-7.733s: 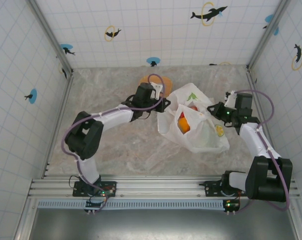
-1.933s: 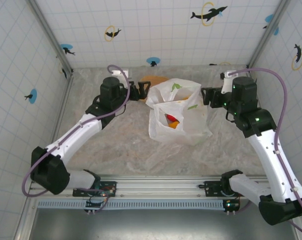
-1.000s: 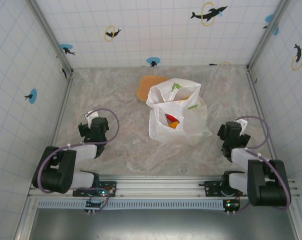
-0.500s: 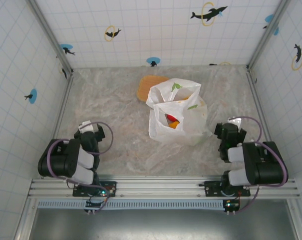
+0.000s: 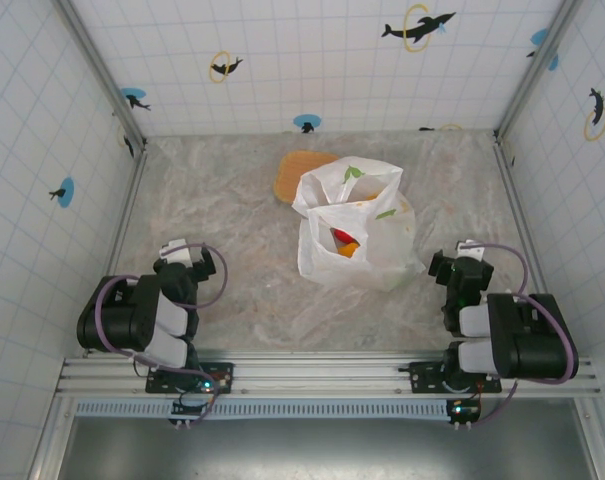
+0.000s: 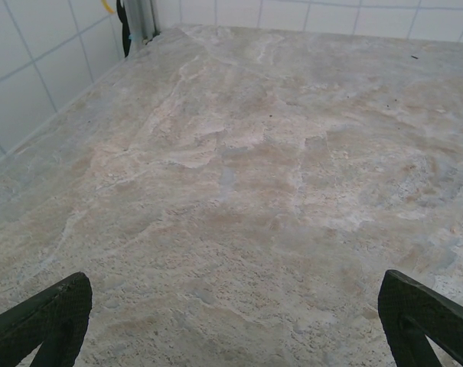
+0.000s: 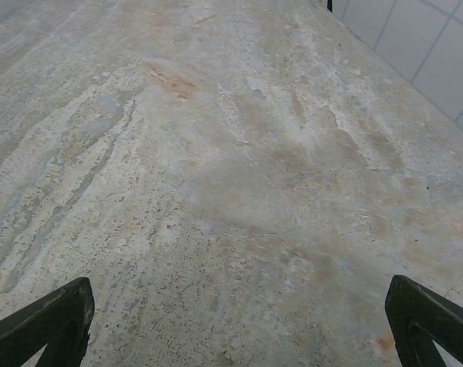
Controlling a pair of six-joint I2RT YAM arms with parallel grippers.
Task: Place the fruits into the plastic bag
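The plastic bag [image 5: 367,255], translucent white with lemon and leaf prints, stands on the marble table with its handles up. Through its mouth I see fruits [image 5: 344,241], one red and one orange; any others are hidden by the plastic. My left gripper [image 5: 186,262] is folded back at the near left, far from the bag. In the left wrist view the left gripper [image 6: 231,336] is open, its black fingertips [image 6: 49,315] wide apart over bare marble. My right gripper [image 5: 461,268] rests near the bag's right side, and in the right wrist view it [image 7: 235,336] is open and holds nothing.
A round tan wooden plate [image 5: 294,172] lies behind the bag, partly covered by it. Tiled walls with metal corner posts [image 5: 128,125] close in the table [image 5: 222,200] on three sides. The rail [image 5: 312,375] with both arm bases runs along the near edge.
Both arms have drawn back from the bag's handles to folded poses at the near edge. The bag now stands by itself, and it has not moved in the last second.
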